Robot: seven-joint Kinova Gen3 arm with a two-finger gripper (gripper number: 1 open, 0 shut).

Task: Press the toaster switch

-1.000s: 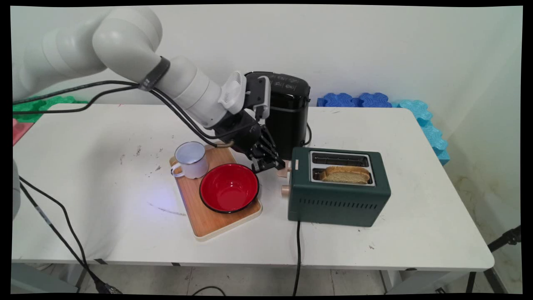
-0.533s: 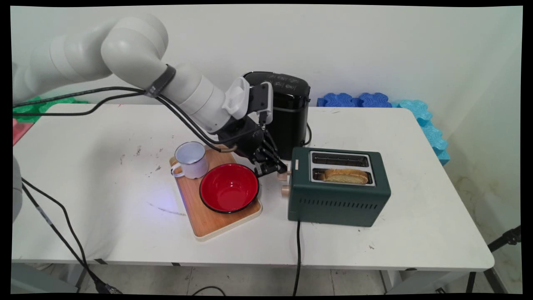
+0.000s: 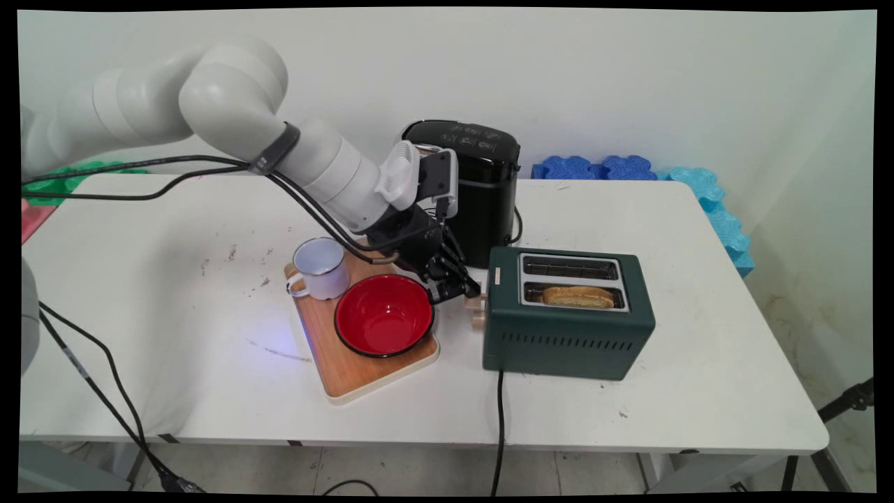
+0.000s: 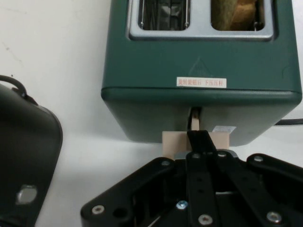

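A dark green two-slot toaster (image 3: 566, 335) stands right of centre on the white table, with a slice of bread (image 3: 578, 296) sunk low in its near slot. My gripper (image 3: 464, 286) is at the toaster's left end, fingers shut together and resting on top of the beige lever (image 3: 476, 303). The lever sits low, just above a beige knob (image 3: 478, 321). In the hand view the toaster (image 4: 199, 61) fills the top, the bread (image 4: 239, 12) shows in the right slot, and the gripper (image 4: 199, 142) covers the middle of the lever (image 4: 171, 141).
A wooden board (image 3: 349, 370) left of the toaster carries a red bowl (image 3: 384, 314) and a white mug (image 3: 320, 267), close under the hand. A black appliance (image 3: 482, 188) stands just behind the gripper. The toaster's cord (image 3: 500, 419) runs over the front edge.
The gripper has moved down along the toaster's end, taking the lever lower toward the knob. The bread has sunk deeper into its slot.
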